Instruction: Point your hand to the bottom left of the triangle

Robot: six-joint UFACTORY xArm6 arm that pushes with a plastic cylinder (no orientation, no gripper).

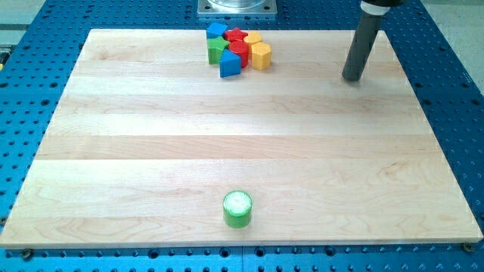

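A tight cluster of blocks sits near the view's top centre of the wooden board. In it, a blue triangle lies at the cluster's bottom left, with a green block, a blue block, a red star-like block, a red cylinder, a yellow hexagon and another yellow block. My tip rests on the board at the view's upper right, far to the right of the triangle and touching no block.
A green cylinder stands alone near the view's bottom centre. The board lies on a blue perforated table. A metal mounting plate shows at the view's top edge.
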